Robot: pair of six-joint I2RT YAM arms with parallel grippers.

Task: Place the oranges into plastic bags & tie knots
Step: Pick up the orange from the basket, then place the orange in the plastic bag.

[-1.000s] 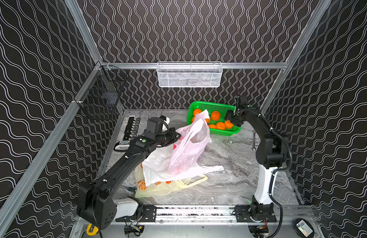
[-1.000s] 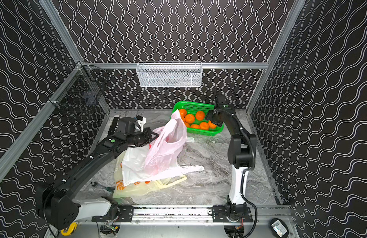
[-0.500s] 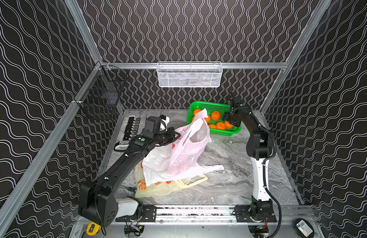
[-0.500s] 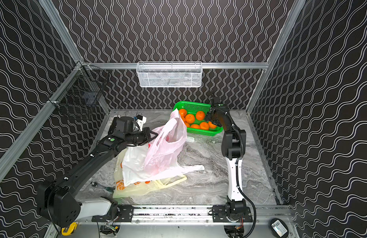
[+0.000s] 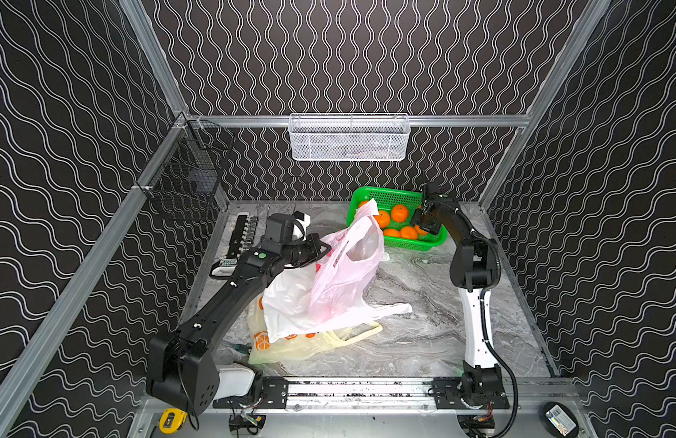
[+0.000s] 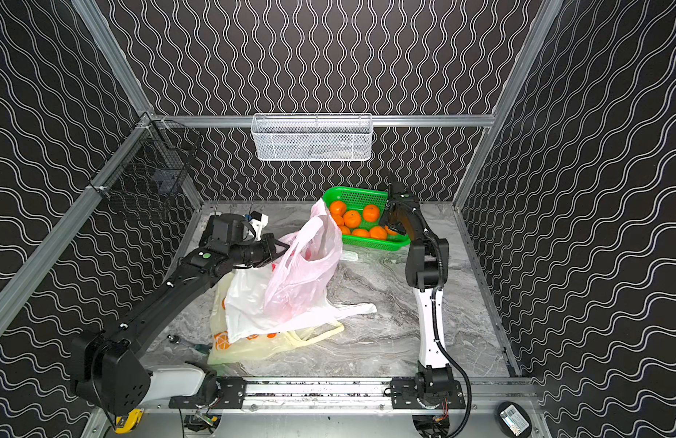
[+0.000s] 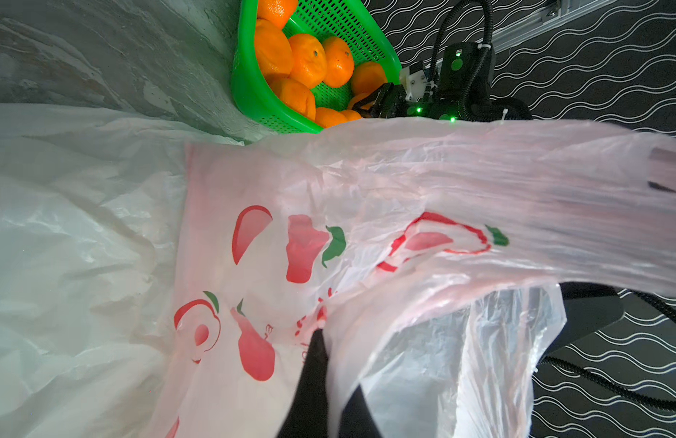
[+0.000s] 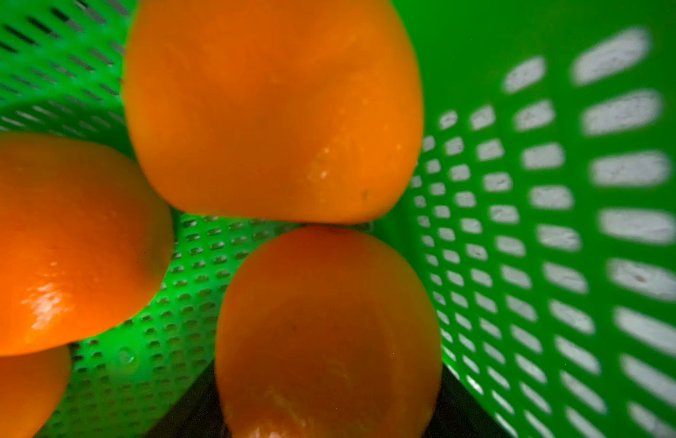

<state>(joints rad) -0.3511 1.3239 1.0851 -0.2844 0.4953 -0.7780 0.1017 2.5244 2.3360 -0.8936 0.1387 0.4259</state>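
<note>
My left gripper [image 5: 322,246] [image 6: 282,246] is shut on the rim of the translucent pink bag [image 5: 348,273] [image 7: 367,189] and holds it up with its mouth open. Under it lie a white bag [image 5: 287,307] and a pale yellow bag [image 5: 291,347] with orange prints. Several oranges [image 5: 399,213] [image 6: 351,219] sit in the green basket [image 5: 389,195] at the back right. My right gripper [image 5: 423,223] [image 6: 393,223] reaches down into that basket. In the right wrist view one orange [image 8: 329,322] fills the gap between its two black fingers.
A socket set [image 5: 245,235] lies along the left wall. On the back rail hangs a white mesh basket [image 5: 348,138], and a black wire basket [image 5: 184,182] hangs on the left rail. A yellow tape measure [image 5: 169,421] sits by the left arm's base.
The right arm has swung its elbow and lowered its gripper into the basket's near right corner, closing round an orange. The left arm and the pink bag have barely moved.
</note>
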